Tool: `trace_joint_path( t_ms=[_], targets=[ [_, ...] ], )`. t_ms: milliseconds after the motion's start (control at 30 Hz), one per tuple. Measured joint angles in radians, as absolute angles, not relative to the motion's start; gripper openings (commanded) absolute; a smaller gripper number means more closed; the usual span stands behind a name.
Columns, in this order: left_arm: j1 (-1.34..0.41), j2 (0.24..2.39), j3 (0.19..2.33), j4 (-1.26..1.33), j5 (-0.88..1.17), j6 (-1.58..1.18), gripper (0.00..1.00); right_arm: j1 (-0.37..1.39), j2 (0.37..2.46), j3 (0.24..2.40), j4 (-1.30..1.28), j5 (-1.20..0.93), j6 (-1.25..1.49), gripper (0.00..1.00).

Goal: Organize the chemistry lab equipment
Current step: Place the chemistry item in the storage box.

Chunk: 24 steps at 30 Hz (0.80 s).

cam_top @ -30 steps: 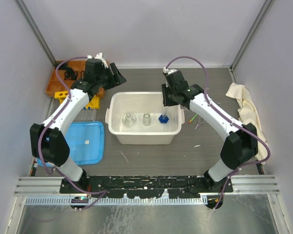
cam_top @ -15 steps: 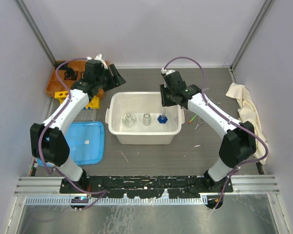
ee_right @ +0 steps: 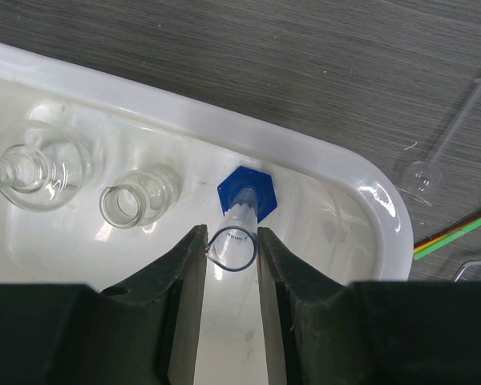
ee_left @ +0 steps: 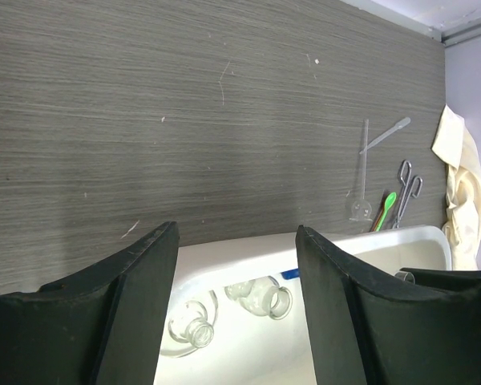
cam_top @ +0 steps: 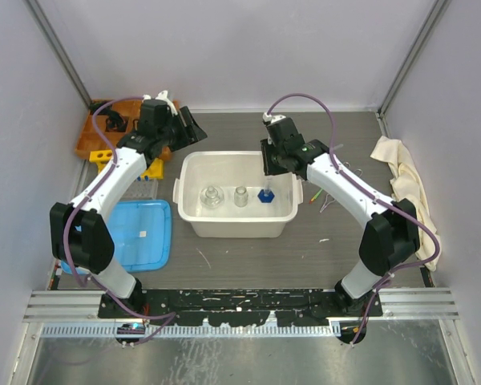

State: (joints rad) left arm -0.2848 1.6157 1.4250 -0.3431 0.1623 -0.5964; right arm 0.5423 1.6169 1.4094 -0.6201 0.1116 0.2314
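From above, the white tub sits mid-table with a flask, a glass jar and a blue-footed measuring cylinder inside. The right gripper hangs over the cylinder at the tub's right end. The left gripper hovers beyond the tub's far-left corner, near the yellow rack and the orange tray. The cloth lies far right.

The left wrist camera shows that gripper's fingers spread wide around nothing. Past the tub lie a pipette, the green spoon and the forceps.

The right wrist camera shows narrow fingers straddling the upright cylinder's clear rim.
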Motion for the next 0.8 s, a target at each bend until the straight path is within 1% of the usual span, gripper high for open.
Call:
trace_joint_path(
  t_ms=[100,633,800],
  targets=[
    [-0.285,1.616,1.423,-0.341,0.162,-0.601,0.62,0.542,1.617,1.409,-0.621,0.112,0.233,0.42],
    [-0.285,1.616,1.404,-0.331,0.165,-0.617,0.62,0.548,1.621,1.413,-0.648,0.134,0.234,0.45],
    [-0.284,1.616,1.402,-0.331,0.166,-0.616,0.62,0.548,1.618,1.46,-0.683,0.168,0.234,0.47]
  ],
)
